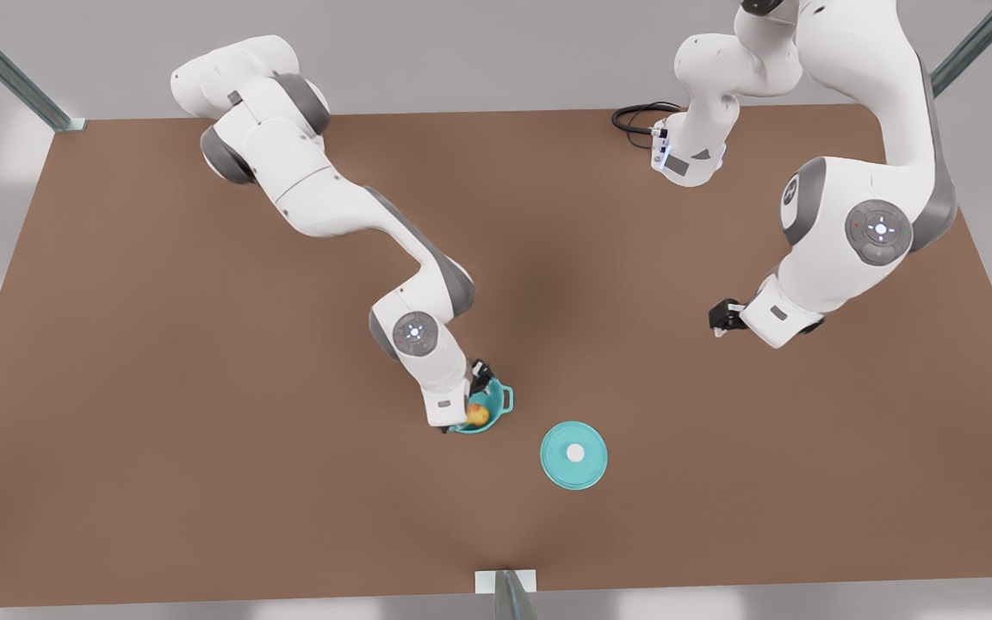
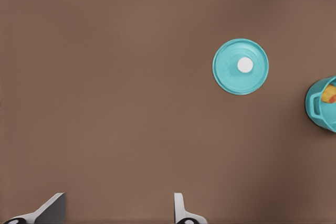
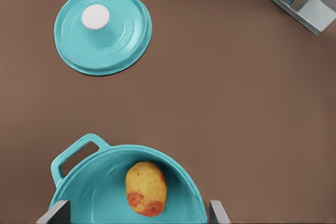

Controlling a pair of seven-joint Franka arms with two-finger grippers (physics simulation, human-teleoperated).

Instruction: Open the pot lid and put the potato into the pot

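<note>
Pot lid: the pot lid (image 1: pixel 574 455) is off and lies flat on the table (image 1: pixel 203 430), knob up, just beside the pot on the front view's right and apart from it. The opening step looks done.

Potato: the potato (image 3: pixel 146 188) rests on the floor of the pot (image 3: pixel 94 187), lying free with nothing gripping it. It shows in the front view too, as a yellow patch inside the teal rim.

Pot: upright on the table, one loop handle sticking out to the front view's right.

Right gripper: the right gripper (image 1: pixel 472 398) hangs directly over the pot, its jaws spread apart and holding nothing; in its wrist view the two fingertips (image 3: pixel 52 213) straddle the pot's rim with the potato between and below them.

Left gripper: the left gripper (image 1: pixel 722 317) waits well away at the front view's right, clear of lid and pot, jaws apart and empty.

Done: lid removed, potato inside the pot, by my reading.

Left: nothing of the task proper; I judge that the right arm only needs to lift clear of the pot without knocking the rim.
</note>
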